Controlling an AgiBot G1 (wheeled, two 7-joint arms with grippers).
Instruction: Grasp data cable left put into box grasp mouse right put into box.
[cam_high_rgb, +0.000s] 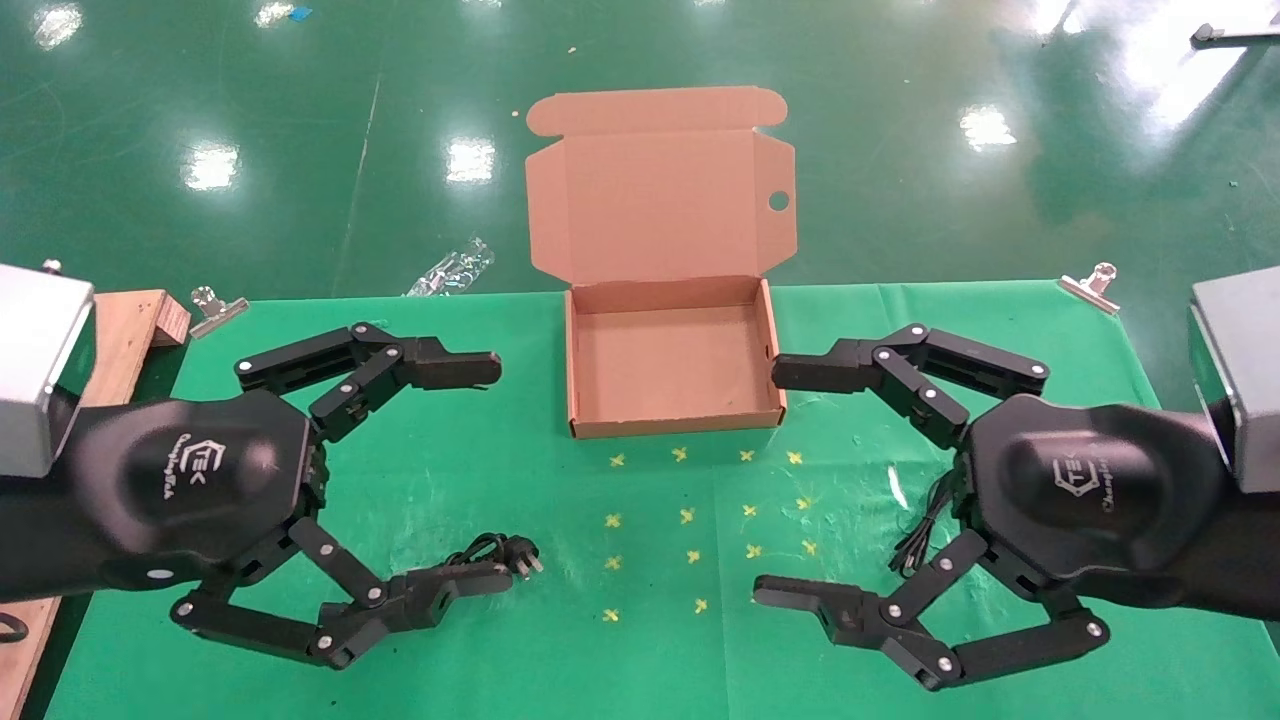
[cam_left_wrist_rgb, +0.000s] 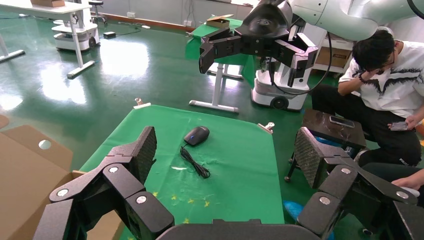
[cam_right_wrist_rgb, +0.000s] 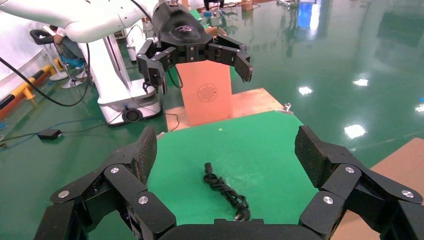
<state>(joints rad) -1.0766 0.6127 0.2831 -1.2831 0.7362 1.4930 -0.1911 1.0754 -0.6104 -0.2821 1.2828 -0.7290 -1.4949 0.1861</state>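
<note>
Left gripper (cam_high_rgb: 495, 475): hovers over the table to the left of the box, fingers (cam_high_rgb: 455, 370) spread wide with nothing between them.
Data cable (cam_high_rgb: 490, 552): bundled on the table left of the box and nearer the robot, partly hidden in the head view under the left gripper's near finger; its pronged plug points toward the box side. The right wrist view shows it (cam_right_wrist_rgb: 226, 190) lying coiled and free on the cloth.
Box (cam_high_rgb: 672, 410): open at the far middle of the table (cam_high_rgb: 560, 640), lid standing up behind it with one round hole in its right flap; inside is bare cardboard.
Yellow crosses (cam_high_rgb: 687, 516): scattered on the cloth just in front of the box.
Right gripper (cam_high_rgb: 768, 480): hovers right of the box, fingers (cam_high_rgb: 810, 372) wide apart, holding nothing.
Mouse (cam_left_wrist_rgb: 196, 135): on the table right of the box, its thin wire looped beside it; in the head view only the wire (cam_high_rgb: 920, 535) shows past the right gripper.
</note>
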